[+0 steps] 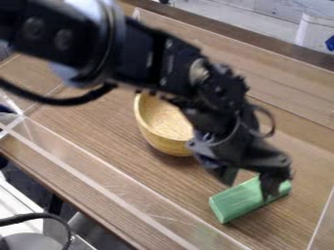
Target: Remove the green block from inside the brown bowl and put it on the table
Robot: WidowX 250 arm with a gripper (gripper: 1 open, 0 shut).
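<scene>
Jaws stand apart, released, on the gripper (261, 178), which points steeply down over the far end of the green block (247, 200) without holding it. That block lies flat on the table (92, 132), outside the brown bowl (166, 125) and to its right in the camera view, near the clear acrylic wall (117, 186) along the table's front edge

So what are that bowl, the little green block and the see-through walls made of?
The brown bowl looks like light wood with a matte finish: tan, thick-walled, faint grain inside. The green block has a flat, dull, even green; painted wood or plastic, I cannot tell which. The clear walls look like acrylic: transparent with glossy edges. The table shows brown wood grain, possibly laminate.
</scene>
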